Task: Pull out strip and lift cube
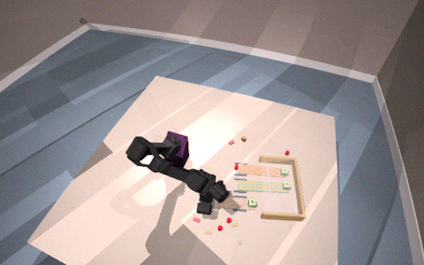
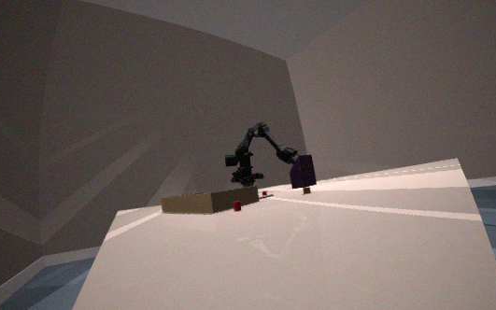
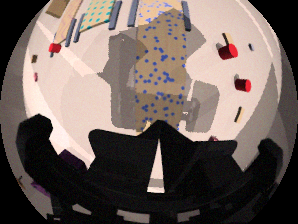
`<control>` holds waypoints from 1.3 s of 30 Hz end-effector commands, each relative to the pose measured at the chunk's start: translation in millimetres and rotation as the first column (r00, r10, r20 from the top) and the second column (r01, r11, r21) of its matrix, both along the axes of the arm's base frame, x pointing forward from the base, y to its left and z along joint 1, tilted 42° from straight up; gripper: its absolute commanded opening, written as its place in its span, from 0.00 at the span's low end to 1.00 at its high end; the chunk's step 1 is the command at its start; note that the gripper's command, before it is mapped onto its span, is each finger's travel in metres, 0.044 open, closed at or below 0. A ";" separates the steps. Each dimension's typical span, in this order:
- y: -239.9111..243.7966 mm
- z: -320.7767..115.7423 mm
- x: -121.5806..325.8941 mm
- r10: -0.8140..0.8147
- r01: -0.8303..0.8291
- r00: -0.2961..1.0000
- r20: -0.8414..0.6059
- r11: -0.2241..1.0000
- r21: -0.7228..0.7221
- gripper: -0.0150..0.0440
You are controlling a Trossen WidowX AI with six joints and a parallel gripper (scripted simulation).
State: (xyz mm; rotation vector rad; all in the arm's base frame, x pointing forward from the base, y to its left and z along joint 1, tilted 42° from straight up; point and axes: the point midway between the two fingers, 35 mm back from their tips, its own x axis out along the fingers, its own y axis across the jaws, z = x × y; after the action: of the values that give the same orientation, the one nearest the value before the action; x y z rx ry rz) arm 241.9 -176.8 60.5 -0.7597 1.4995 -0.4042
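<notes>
My gripper (image 3: pixel 160 123) is shut, its fingertips over the near end of the blue-dotted strip (image 1: pixel 225 203) (image 3: pixel 161 70). Nothing shows held between them; the tip contact is hidden. This strip shows no gap and runs out between the blue-grey guide rails, with a green cube (image 1: pixel 252 203) on its far part just beyond them. The zigzag strip (image 1: pixel 252 170) has a gap before the far piece that carries a green cube (image 1: pixel 284 172). The green-dotted strip (image 1: pixel 252 186) has a similar gap, with a green cube (image 1: pixel 287 185) beyond it. The cube labels are too small to read.
A wooden wall (image 1: pixel 300 187) (image 2: pixel 233 196) encloses the strips' far ends on three sides. Red cylinders (image 1: pixel 229 219) (image 3: pixel 229 51) and small flat pieces lie beside the pulled strip. Another red cylinder (image 1: pixel 236 167) (image 3: pixel 54 48) is at the zigzag strip's near end. A purple block (image 1: pixel 182 149) stands by the arm.
</notes>
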 end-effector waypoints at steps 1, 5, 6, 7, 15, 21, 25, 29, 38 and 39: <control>6.3 6.2 0.7 -0.005 0.005 1.000 -0.006 1.000 0.003 0.25; 28.3 30.9 0.2 -0.021 0.021 0.999 -0.027 1.000 0.003 0.25; 28.3 30.9 0.2 -0.021 0.021 0.999 -0.027 1.000 0.003 0.25; 28.3 30.9 0.2 -0.021 0.021 0.999 -0.027 1.000 0.003 0.25; 33.6 24.0 15.2 0.030 -0.030 0.997 -0.073 1.000 0.001 0.43; 40.1 24.5 35.0 0.035 -0.035 0.996 -0.076 0.999 0.002 0.70; 44.4 24.0 48.1 0.035 -0.035 0.997 -0.075 0.999 0.002 0.88; 48.6 23.7 61.4 0.035 -0.035 0.997 -0.074 0.999 0.003 1.00; 56.7 24.3 91.9 0.035 -0.035 0.997 -0.072 0.999 0.003 1.00; 57.5 24.4 95.2 0.035 -0.035 0.997 -0.072 0.999 0.003 1.00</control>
State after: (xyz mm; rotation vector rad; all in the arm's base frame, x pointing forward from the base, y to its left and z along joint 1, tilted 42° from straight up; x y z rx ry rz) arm 325.5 -122.3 86.3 -0.8047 1.5492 -0.3490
